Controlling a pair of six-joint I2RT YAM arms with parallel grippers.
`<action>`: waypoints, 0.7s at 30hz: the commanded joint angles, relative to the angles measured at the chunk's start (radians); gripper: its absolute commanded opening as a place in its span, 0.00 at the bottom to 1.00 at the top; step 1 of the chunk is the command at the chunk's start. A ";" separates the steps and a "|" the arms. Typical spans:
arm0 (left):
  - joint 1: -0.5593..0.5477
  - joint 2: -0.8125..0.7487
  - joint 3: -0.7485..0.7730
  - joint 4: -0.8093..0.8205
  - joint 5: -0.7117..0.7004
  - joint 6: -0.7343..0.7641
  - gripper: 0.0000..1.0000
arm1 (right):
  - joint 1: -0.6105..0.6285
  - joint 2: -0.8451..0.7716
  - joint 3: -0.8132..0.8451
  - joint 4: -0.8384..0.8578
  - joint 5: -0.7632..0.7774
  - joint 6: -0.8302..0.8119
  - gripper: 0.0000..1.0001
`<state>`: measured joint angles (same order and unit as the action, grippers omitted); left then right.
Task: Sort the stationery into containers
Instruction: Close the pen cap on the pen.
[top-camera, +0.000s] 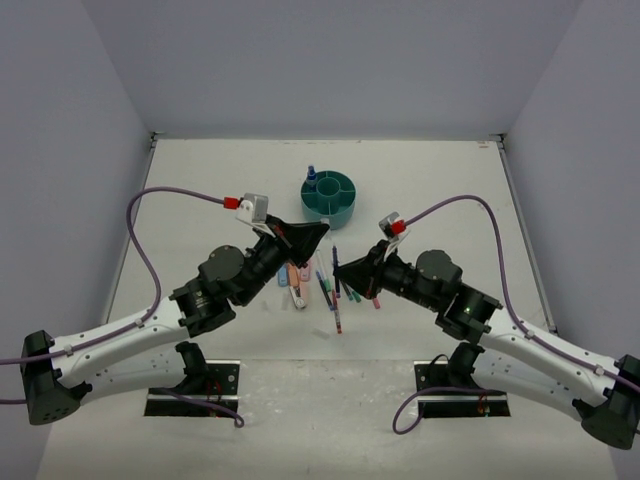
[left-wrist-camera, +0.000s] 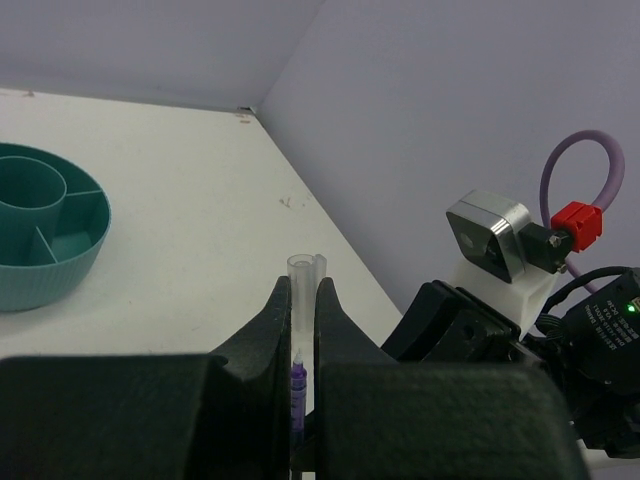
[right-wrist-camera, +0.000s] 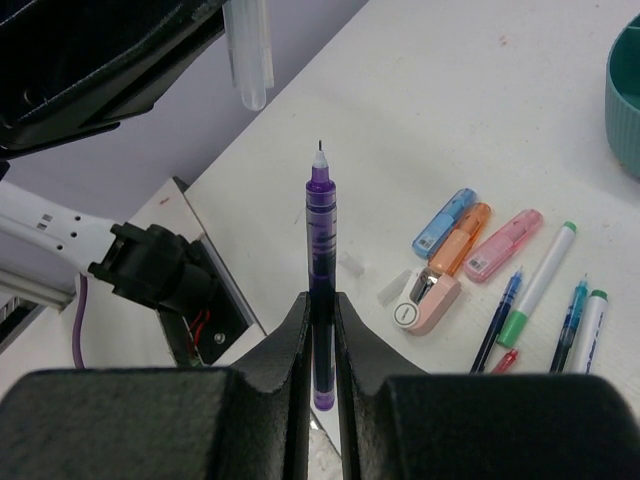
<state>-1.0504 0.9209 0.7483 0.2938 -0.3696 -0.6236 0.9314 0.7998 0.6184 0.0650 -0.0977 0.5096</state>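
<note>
The round teal plastic organiser (top-camera: 330, 211) is holding a blue marker (top-camera: 311, 181) upright at its left edge. The left tool (left-wrist-camera: 302, 292) is pinching a clear cap (left-wrist-camera: 305, 264), and the right tool (right-wrist-camera: 320, 305) is gripping a purple pen (right-wrist-camera: 320, 220).

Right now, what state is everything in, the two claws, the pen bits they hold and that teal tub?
Left gripper: shut on clear cap.
Clear cap: off the pen, held.
Right gripper: shut on purple pen.
Purple pen: uncapped, tip bare.
Teal organiser: upright, blue item inside.
Orange marker: lying flat.
</note>
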 joint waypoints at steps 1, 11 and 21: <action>-0.003 -0.008 -0.013 0.070 0.000 0.037 0.00 | 0.005 0.014 0.058 0.034 0.016 -0.017 0.00; -0.003 0.010 -0.017 0.091 0.004 0.050 0.00 | 0.004 0.016 0.078 0.028 -0.018 -0.022 0.00; -0.003 0.044 -0.018 0.117 0.018 0.048 0.00 | 0.004 0.026 0.085 0.031 -0.020 -0.024 0.00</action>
<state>-1.0504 0.9510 0.7380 0.3383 -0.3558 -0.6049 0.9314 0.8199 0.6620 0.0638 -0.1205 0.4977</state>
